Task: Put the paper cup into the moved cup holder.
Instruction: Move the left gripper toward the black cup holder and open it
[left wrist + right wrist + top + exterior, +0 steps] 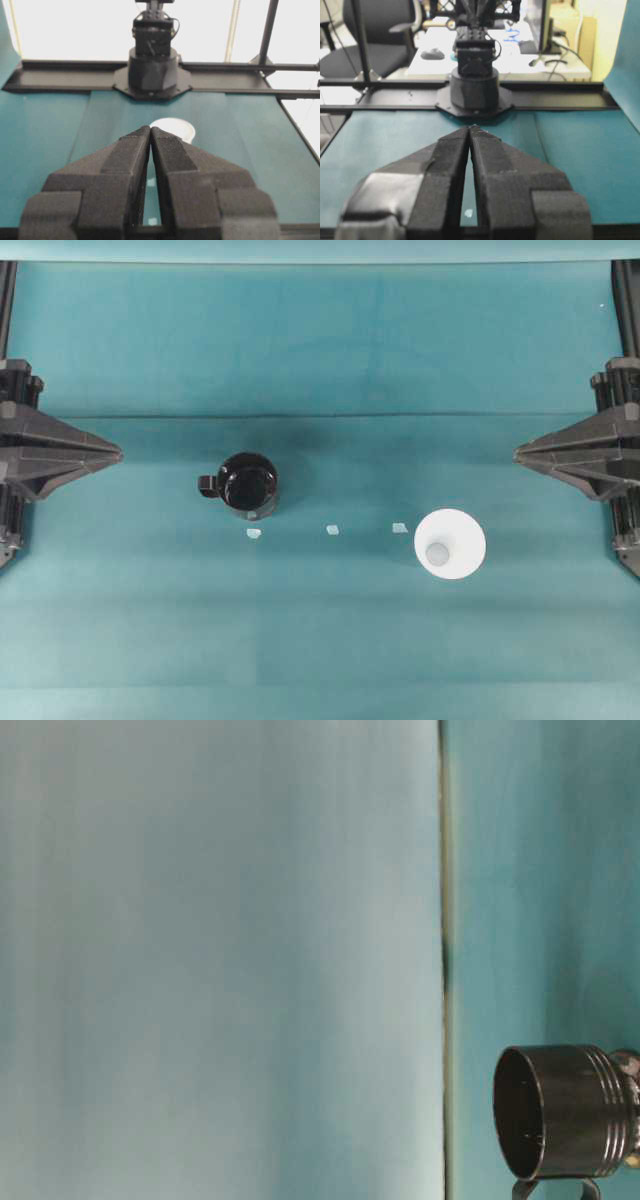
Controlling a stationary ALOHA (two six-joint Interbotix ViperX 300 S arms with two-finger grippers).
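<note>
The white paper cup (450, 543) stands upright on the teal cloth right of centre, and its rim (175, 128) shows just past my left fingertips in the left wrist view. The glossy black cup holder (247, 483) stands left of centre with its small handle pointing left; the table-level view catches it at the lower right (565, 1110). My left gripper (118, 453) rests at the left edge, shut with its tips touching and nothing between them (150, 129). My right gripper (517, 452) rests at the right edge, shut and empty as well (469, 127). Both are well away from the cup and the holder.
Three small pale tape marks (332, 530) lie in a row on the cloth between the holder and the cup. A seam (320, 416) crosses the cloth behind them. The arm bases (152, 70) (475, 85) stand at the table's two ends.
</note>
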